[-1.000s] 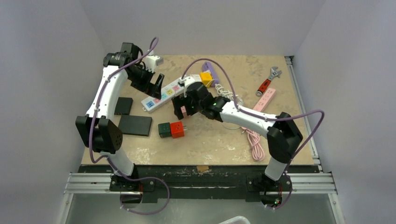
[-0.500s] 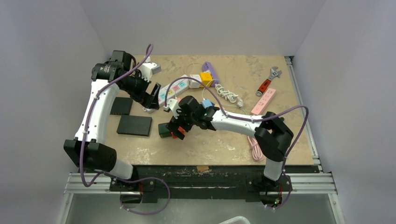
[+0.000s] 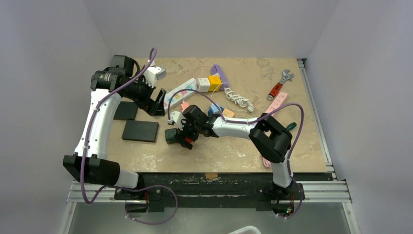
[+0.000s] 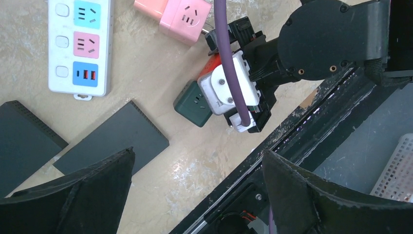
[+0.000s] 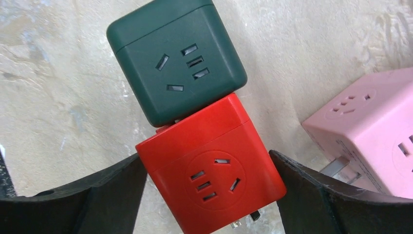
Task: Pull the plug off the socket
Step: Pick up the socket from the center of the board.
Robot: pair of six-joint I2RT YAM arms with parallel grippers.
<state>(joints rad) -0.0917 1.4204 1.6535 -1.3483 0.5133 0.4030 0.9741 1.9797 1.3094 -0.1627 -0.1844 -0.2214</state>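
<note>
Two cube adapters sit joined face to face: a red cube adapter [image 5: 212, 168] and a green cube adapter [image 5: 176, 61], which look like the plug-and-socket pair to separate. Within the last second the right gripper [image 5: 207, 163] has swung away from the white power strip [image 3: 178, 93] and come down over this pair. Its fingers [image 5: 97, 195] now stand spread wide on either side of the red cube adapter, apparently not yet pressing it. A pink cube adapter [image 5: 375, 126] lies just beside. The left gripper [image 4: 197, 161], also spread open and holding nothing, has shifted only slightly and hovers near the strip. Closing on the red cube likely comes next, though the green one may need restraining.
</note>
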